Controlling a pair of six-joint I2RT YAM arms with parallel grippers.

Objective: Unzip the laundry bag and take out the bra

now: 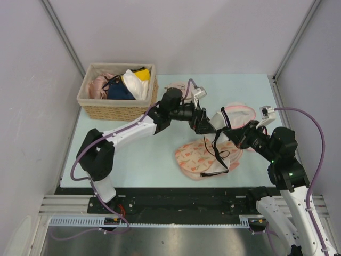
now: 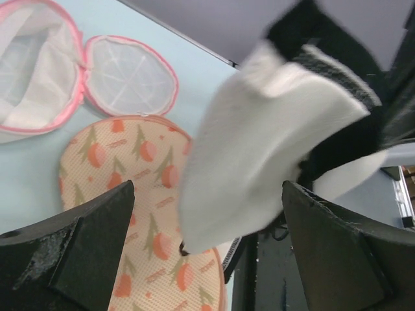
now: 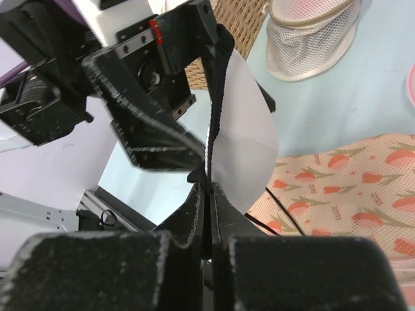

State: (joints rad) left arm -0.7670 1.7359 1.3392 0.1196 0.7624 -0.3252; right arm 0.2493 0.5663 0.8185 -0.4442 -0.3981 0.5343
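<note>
The bra [image 1: 218, 119], a white padded cup with black edging, hangs in the air over the table's middle, its black straps [image 1: 214, 152] trailing down onto the laundry bag [image 1: 205, 158]. My right gripper [image 3: 209, 184] is shut on the bra's black edge [image 3: 215, 116]; it shows in the top view too, right gripper [image 1: 233, 133]. My left gripper [image 2: 207, 243] stands wide open, and the white cup [image 2: 259, 149] sits just ahead between its fingers, unpinched. The cream-peach printed laundry bag [image 2: 130, 194] lies flat below.
A round white mesh bag with a pink rim [image 1: 238, 114] lies open behind the laundry bag. A small mesh bag [image 1: 178, 88] stands by a wicker basket [image 1: 114, 111] of garments at the back left. Grey walls enclose the table.
</note>
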